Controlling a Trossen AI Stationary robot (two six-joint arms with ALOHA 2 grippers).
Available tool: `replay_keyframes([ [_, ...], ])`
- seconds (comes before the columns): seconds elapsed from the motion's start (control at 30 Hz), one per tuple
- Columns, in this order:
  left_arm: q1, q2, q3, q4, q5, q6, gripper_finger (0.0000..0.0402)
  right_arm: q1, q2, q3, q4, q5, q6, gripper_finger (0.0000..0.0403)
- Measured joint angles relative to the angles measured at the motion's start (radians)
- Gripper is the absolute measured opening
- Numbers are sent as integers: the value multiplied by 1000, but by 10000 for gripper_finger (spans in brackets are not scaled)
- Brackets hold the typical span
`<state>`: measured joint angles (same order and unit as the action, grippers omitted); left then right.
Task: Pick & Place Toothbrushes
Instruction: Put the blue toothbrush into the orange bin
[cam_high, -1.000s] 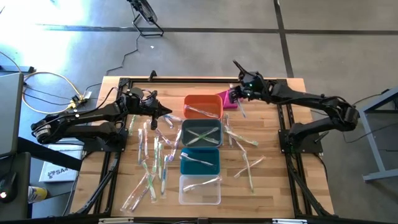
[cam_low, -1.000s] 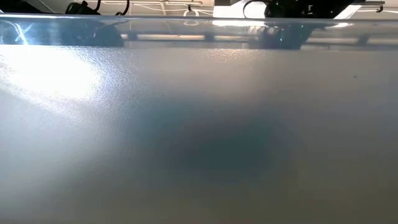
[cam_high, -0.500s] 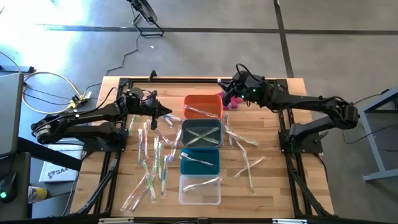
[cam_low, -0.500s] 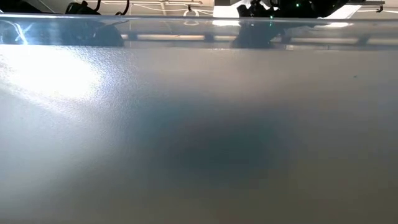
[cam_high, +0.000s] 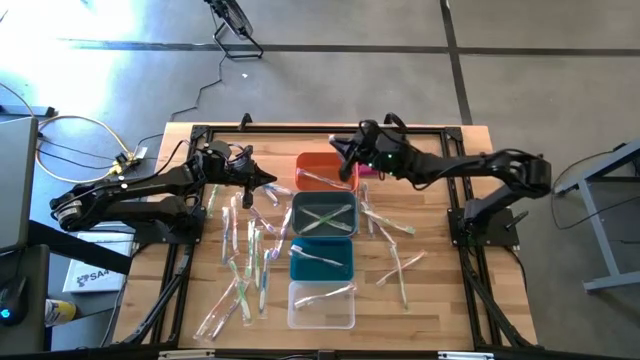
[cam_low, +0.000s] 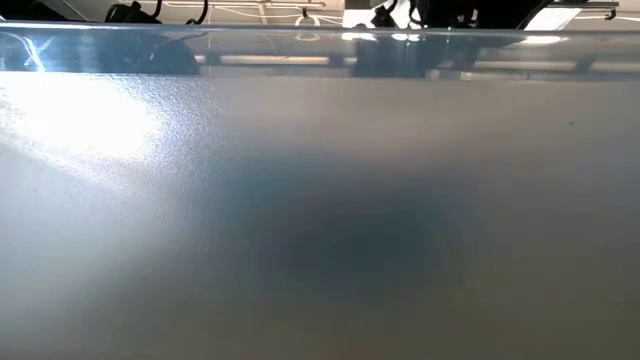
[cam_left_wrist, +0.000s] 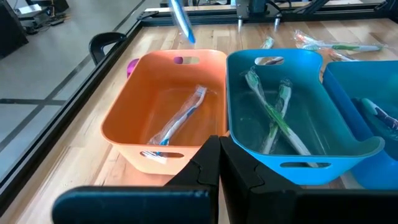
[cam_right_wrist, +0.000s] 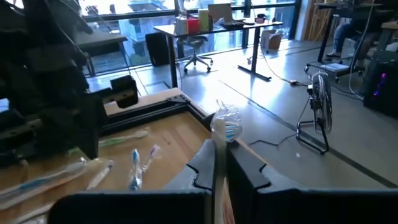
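Grey concrete floor surrounds a wooden table (cam_high: 440, 300) on which four small bins stand in a column down the middle: an orange bin (cam_high: 325, 172), a grey bin (cam_high: 323, 217), a teal bin (cam_high: 322, 261) and a clear bin (cam_high: 322, 305).

Change noted: over the last second the right gripper (cam_high: 343, 153) has travelled from beside the magenta cloth lump (cam_high: 366, 169) at the far right of the bins across to the orange bin, and now hangs over that bin's far right corner. Its jaws are pinched on a wrapped toothbrush (cam_right_wrist: 222, 134), which stands up between the fingertips in the right wrist view; the left wrist view shows the same brush, blue-tinted, hanging above the orange bin's far rim (cam_left_wrist: 182, 20).

The left gripper (cam_high: 268, 181) has not moved. It rests just left of the orange bin with its jaws fully closed and nothing between them.

Contents: the orange bin holds one wrapped brush (cam_left_wrist: 180, 118), the grey bin holds two crossed green ones (cam_high: 325, 215), and the teal and clear bins hold one each. Many loose toothbrushes (cam_high: 245, 260) lie scattered on the table left of the bins, with several more on the right (cam_high: 398, 265).

The low view is blocked by a blurred grey surface and contributes nothing.

Assessment: the carry appears nearly complete, and the likely next step is release into the orange bin. The task is at an early stage, since most brushes are still unsorted.
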<state>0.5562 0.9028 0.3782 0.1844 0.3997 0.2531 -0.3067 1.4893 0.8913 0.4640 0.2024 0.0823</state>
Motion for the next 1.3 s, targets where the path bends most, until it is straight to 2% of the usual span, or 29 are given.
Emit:
replay_keyframes([
  [0.1,0,0,0,0,0,0,1,-3,25,0,14,-3,0,11],
  [0.27,0,0,0,0,0,0,1,-2,65,0,58,-77,0,11],
  [0.47,0,0,0,0,0,0,1,-3,104,0,66,-82,0,11],
  [0.63,0,0,0,1,0,0,1,-3,136,0,73,-131,1,11],
  [1.3,0,0,0,0,0,1,1,-3,199,0,70,-161,-6,11],
])
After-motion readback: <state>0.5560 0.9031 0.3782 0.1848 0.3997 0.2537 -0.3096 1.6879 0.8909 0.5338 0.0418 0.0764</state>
